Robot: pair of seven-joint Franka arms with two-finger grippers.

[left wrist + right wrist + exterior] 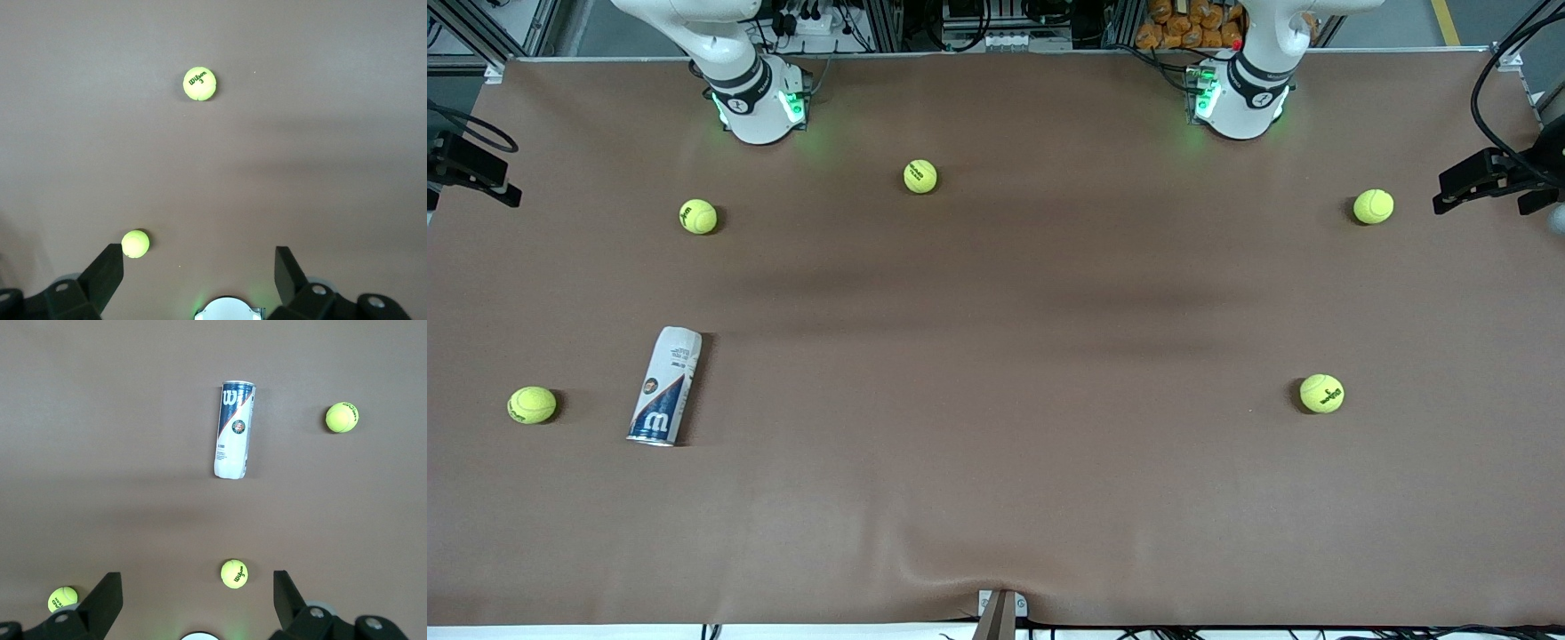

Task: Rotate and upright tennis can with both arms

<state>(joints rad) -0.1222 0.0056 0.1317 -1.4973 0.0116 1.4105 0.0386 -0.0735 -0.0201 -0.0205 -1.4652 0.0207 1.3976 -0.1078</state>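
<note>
1. Brown mat [996, 462] covers the whole table; cable racks and frame posts run along the edge where the arm bases stand.
2. Tennis can [665, 385] lies on its side at the right arm's end of the table, long axis running roughly toward the front camera, silvery rim end nearest that camera. Nothing touches it. Also seen in the right wrist view [234, 430].
3. Nearest neighbours: one tennis ball [532, 404] beside the can, toward the table's end, apart from it; a second ball [697, 216] farther from the front camera, near the right arm's base [758, 105].
4. Three more balls lie well apart: mid-table near the bases [920, 176], and two at the left arm's end [1373, 206] [1321, 393].
5. Right gripper [197, 597]: raised high over the mat near its own base, fingers spread wide, holding nothing.
6. Left gripper [200, 273]: likewise raised over the mat at its own end, fingers spread, empty. This arm waits, well away from the can.
7. Step in hand, by judgement: start of approach; no rotation or uprighting done yet.
8. Next move likely calls for the right gripper to descend over the can and align its fingers across the can's width, while the left arm waits. Risk: can rolls when nudged.
</note>
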